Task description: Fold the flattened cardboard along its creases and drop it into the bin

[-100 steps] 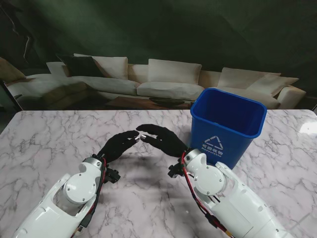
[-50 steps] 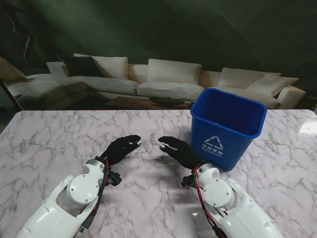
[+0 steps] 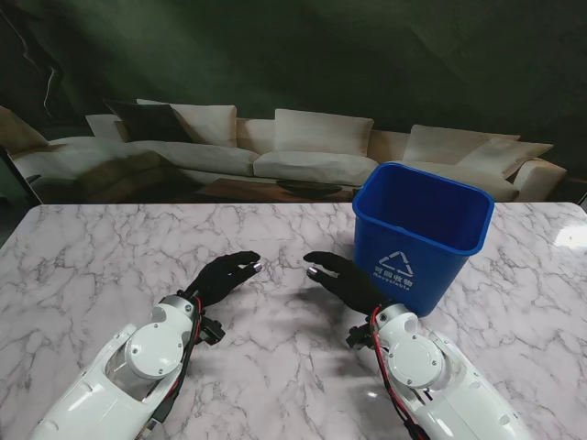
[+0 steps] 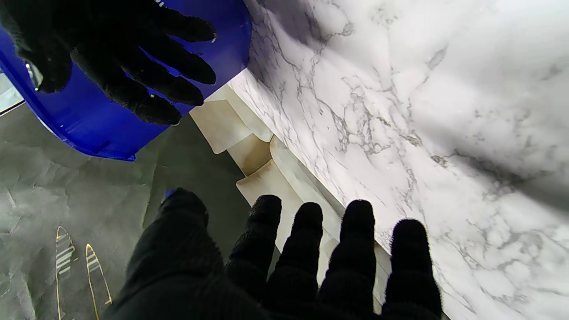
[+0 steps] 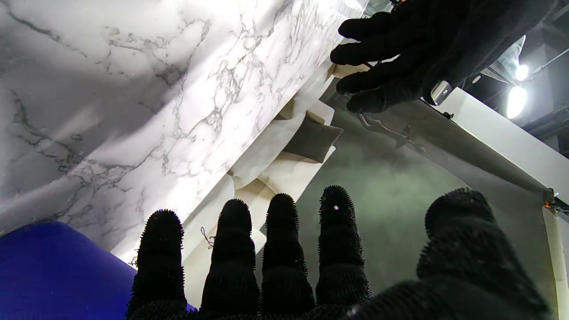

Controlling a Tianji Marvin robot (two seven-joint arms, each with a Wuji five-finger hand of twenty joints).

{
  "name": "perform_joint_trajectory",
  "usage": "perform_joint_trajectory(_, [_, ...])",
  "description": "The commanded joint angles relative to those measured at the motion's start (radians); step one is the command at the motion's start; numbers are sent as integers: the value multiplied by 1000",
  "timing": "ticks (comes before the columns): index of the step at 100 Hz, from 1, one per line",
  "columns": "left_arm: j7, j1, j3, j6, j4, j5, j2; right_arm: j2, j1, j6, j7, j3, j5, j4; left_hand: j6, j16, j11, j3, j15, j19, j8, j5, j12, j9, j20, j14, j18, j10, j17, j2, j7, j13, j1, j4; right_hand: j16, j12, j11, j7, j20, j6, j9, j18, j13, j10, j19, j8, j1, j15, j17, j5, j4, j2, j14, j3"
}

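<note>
Hovering over the marble table (image 3: 110, 247), my left hand (image 3: 223, 273) and right hand (image 3: 341, 278) face each other with a gap between them, fingers spread, holding nothing. The blue bin (image 3: 420, 232) stands just right of my right hand. I see no cardboard; I cannot tell where it lies.

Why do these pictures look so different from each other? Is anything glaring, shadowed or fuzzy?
Stand view: even light, soft shadows under both arms, a bright patch on the table at its right edge. Left wrist view: the left hand is close and soft-edged; broad shadows cross the marble. Right wrist view: lamps flare behind the left hand.
</note>
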Motion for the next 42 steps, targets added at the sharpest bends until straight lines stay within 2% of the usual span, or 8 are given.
perform_joint_trajectory(1, [-20, -5, 4, -3, 9, 12, 3, 2, -4, -3, 3, 3, -1, 2, 0, -13, 12, -6, -18, -24, 9, 29, 13, 30, 2, -20, -3, -25, -3, 52, 11, -15, 22, 1, -22, 4, 14, 13, 1, -26, 0, -44, -14, -31, -13, 12, 36, -12, -5, -3, 17, 21, -39, -46])
perform_joint_trajectory(42, [-30, -20, -3, -18, 40, 15, 5, -2, 24, -12, 3, -8, 9, 36, 1, -13, 12, -6, -18, -26, 7, 26, 13, 30, 4, -19, -4, -24, -6, 55, 9, -18, 22, 1, -23, 4, 13, 16, 5, -28, 1, -43, -13, -34, -20, 10, 44, -13, -3, 1, 19, 21, -43, -57])
